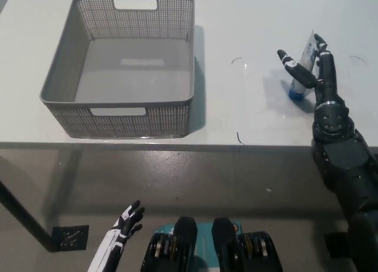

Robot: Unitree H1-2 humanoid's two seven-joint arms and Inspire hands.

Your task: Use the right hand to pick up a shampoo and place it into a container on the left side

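A white shampoo tube (305,59) with a blue cap stands cap-down on the white table at the right. My black right hand (313,77) is open around it, one finger in front on its left side and the others behind on its right; whether they touch the tube I cannot tell. The grey mesh basket (124,115) sits at the left of the table with nothing in it. My white left hand (121,232) rests low at the bottom left, below the table edge, fingers spread.
The table's front edge (189,144) runs across the middle of the picture, with grey floor below it. A few thin dark marks (238,137) lie on the tabletop between the basket and the tube.
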